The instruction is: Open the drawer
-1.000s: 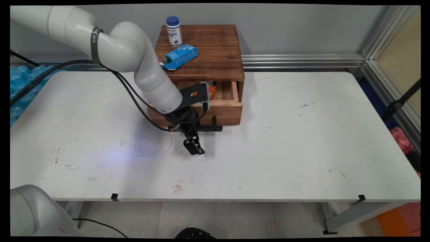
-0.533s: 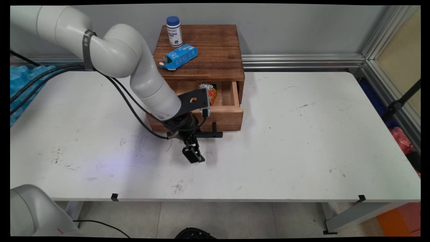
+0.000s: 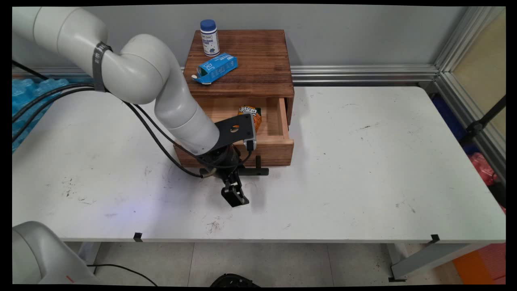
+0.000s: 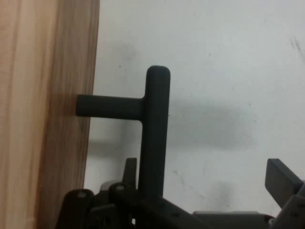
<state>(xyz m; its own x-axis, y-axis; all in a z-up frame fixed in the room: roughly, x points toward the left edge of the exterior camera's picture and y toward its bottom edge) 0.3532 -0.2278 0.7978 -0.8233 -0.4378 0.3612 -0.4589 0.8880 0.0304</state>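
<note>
Black metal is what sits between my fingers: the T-shaped handle (image 3: 253,171) (image 4: 155,124) of a wooden drawer (image 3: 275,147) (image 4: 43,119). My pincer (image 3: 235,199) (image 4: 205,174) stands wide. In the hand view the handle's crossbar runs down right beside one finger (image 4: 129,168), while the other finger (image 4: 282,178) is well apart from it (whether the bar actually presses on the nearer finger, I cannot tell). The handle's short stem joins the drawer's pale front, and the crossbar hangs just above the white table (image 3: 363,161).

The drawer itself is pulled out toward the near side of its dark wooden cabinet (image 3: 258,60), which stands at the far middle of the table against the wall. Inside the drawer, toward its far side, lies an orange snack packet (image 3: 251,114), partly hidden behind my wrist bracket.

On the cabinet's top, a blue carton (image 3: 216,67) lies on its side near the left edge, and a white bottle with a blue cap (image 3: 209,37) stands upright at the far left corner, just beyond the carton. My arm comes in from the left, with its black cables hanging below it over the table.
</note>
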